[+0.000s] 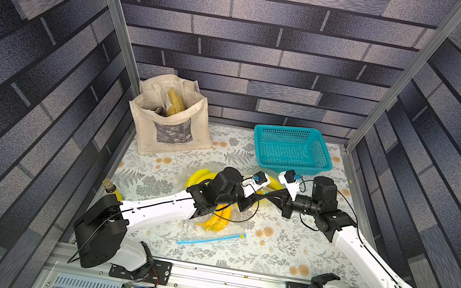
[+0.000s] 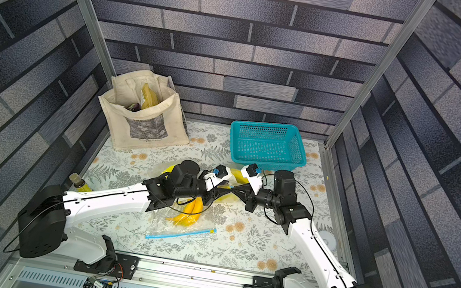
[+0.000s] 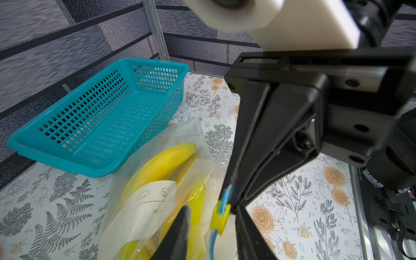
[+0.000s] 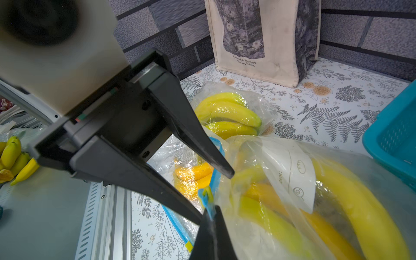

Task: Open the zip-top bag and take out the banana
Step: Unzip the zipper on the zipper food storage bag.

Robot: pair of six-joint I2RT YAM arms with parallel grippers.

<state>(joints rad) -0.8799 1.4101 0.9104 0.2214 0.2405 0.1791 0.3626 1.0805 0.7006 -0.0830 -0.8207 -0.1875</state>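
A clear zip-top bag (image 3: 144, 209) with a white label hangs between both grippers, above the table's middle. At least one yellow banana (image 3: 162, 164) lies inside it, also seen in a top view (image 1: 274, 184). My right gripper (image 4: 211, 217) is shut on the end of the bag's blue zipper strip (image 3: 226, 195). My left gripper (image 3: 212, 211) faces it tip to tip, open, its fingers (image 4: 225, 171) standing either side of the yellow slider (image 3: 220, 218) with gaps. In both top views the left gripper (image 1: 260, 194) and right gripper (image 1: 273, 193) meet in front of the basket.
A teal basket (image 1: 291, 148) stands at the back right, a canvas tote (image 1: 169, 122) at the back left. Two more clear bags of bananas lie on the table, one under the left arm (image 1: 216, 221), one behind it (image 1: 198, 174). A bottle (image 1: 111, 188) stands at the left edge.
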